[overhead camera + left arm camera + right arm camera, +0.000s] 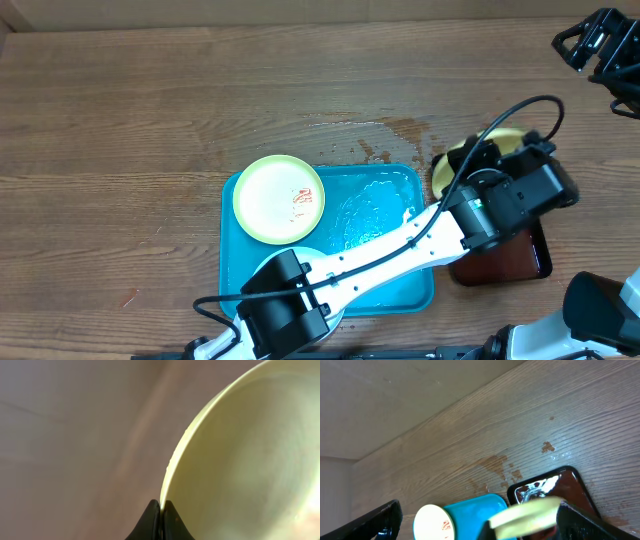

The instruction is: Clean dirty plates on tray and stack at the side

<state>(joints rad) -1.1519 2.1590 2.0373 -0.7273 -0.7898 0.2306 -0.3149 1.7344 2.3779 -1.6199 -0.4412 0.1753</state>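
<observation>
One red-smeared yellow-green plate (279, 199) lies on the turquoise tray (232, 262). Left gripper (160, 506) clamped on the rim of a second plate (250, 460), by the red-brown tray (520, 258); right gripper (592, 45) spread, empty.

**Three Views, One Shared Patch Beside the Tray**

The table (120, 120) is taken from straight above by the overhead camera, from far enough off that the whole turquoise tray (232, 262) is framed. The left wrist view is set so near the yellow-green plate (250, 460) that the table behind is blurred, with the left gripper (160, 517) at the bottom edge. The right wrist view is carried on the right gripper (585, 45) at the far right and is aimed at a slant from well off. That plate, the tray and the dark red-brown tray (555, 487) are shared with the overhead view.
</observation>
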